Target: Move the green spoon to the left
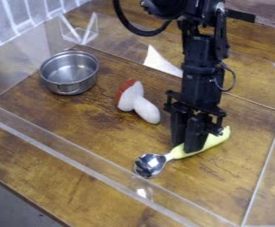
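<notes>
I have the hand (191,145) right down at the green spoon (201,146), straddling the neck end of its handle, which slants from the silver bowl at near left up to far right on the wooden surface (74,160), though whether its fingers grip I can't tell.

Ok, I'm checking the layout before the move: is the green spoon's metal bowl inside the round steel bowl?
No, the spoon's metal bowl lies on the wooden table, apart from the steel bowl.
</notes>
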